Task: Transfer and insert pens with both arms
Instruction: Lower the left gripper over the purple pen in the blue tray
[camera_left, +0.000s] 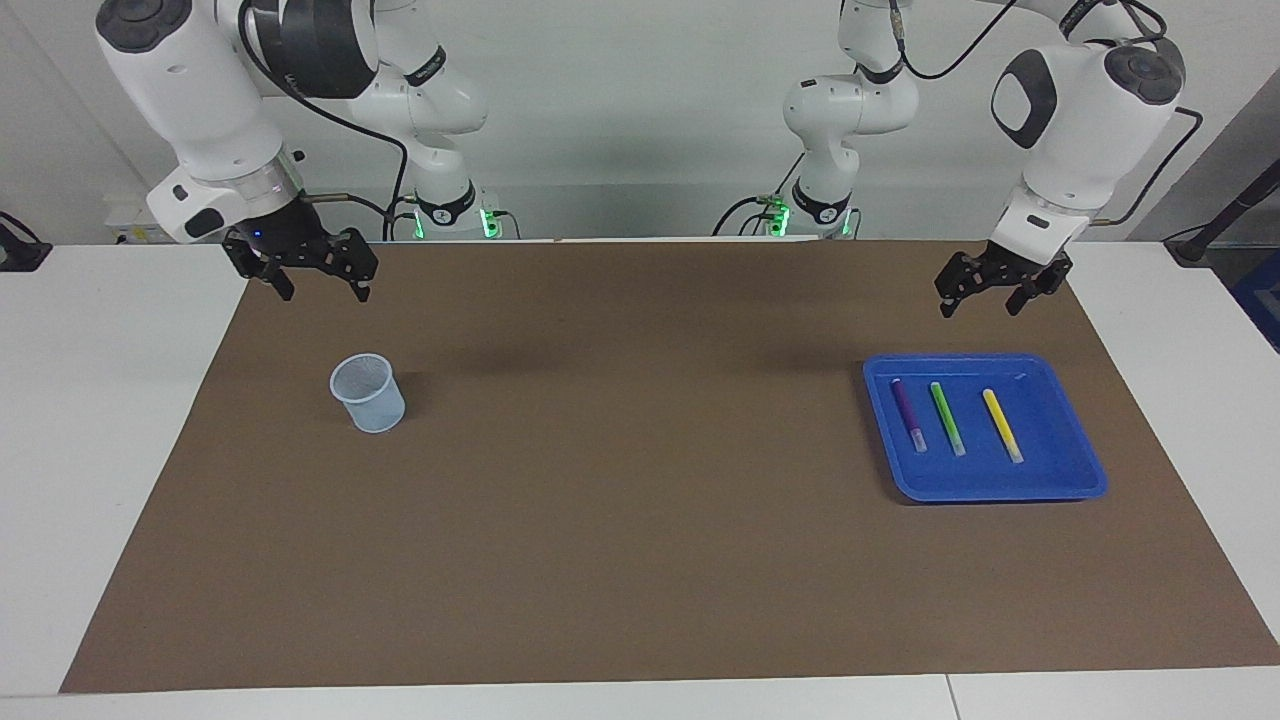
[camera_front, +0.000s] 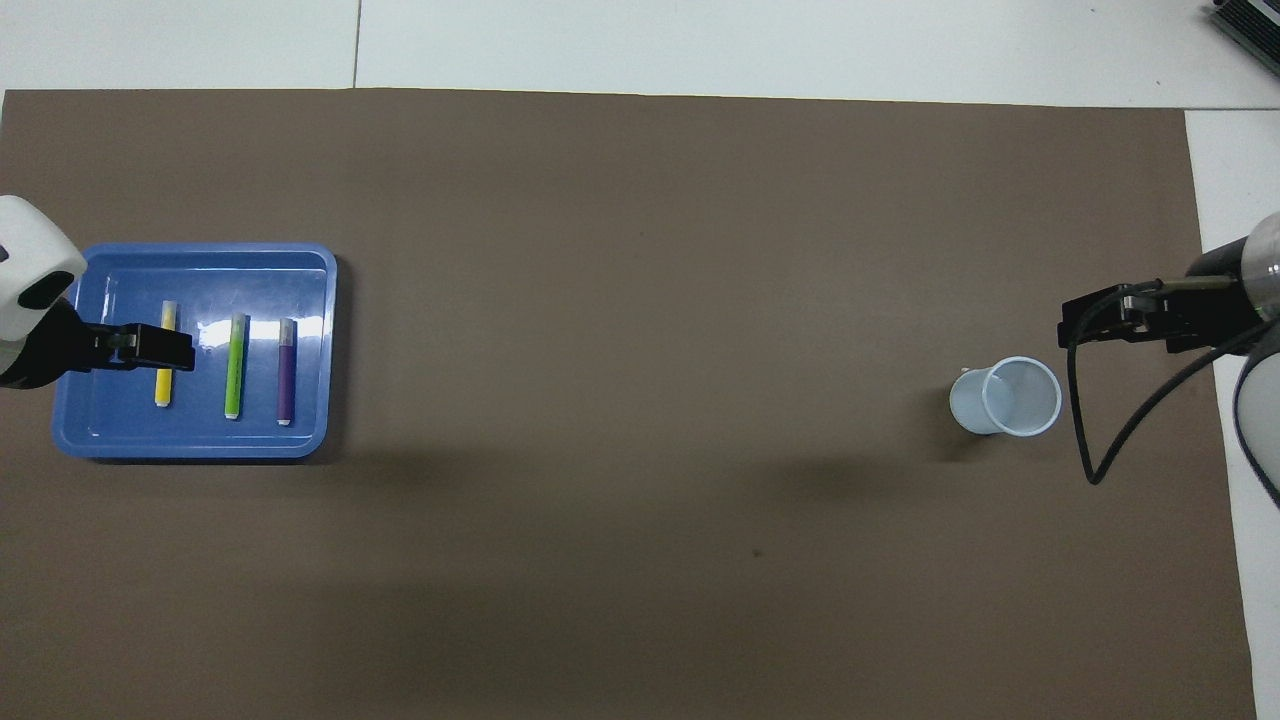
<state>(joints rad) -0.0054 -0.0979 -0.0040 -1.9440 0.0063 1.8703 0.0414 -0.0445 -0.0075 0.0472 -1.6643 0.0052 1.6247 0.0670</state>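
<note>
Three pens: purple pen (camera_left: 909, 414), green pen (camera_left: 947, 418), yellow pen (camera_left: 1002, 425) side by side in blue tray (camera_left: 1060, 480)
Left gripper (camera_left: 982, 300): wide, empty, raised by the tray
Right gripper (camera_left: 322, 289): wide, empty, waiting above bench (camera_left: 620, 520) near cup (camera_left: 368, 392)

In the overhead view the black left gripper (camera_front: 165, 348) covers the middle of the slim yellow marker pen (camera_front: 162, 385).

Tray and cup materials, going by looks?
Blue tray: likely moulded plastic with a glossy finish; a bright glare patch shows on its floor in the overhead view. Cup: looks like thin translucent plastic, pale bluish; its wall shows a fine pattern in the facing view, so mesh cannot be ruled out.
</note>
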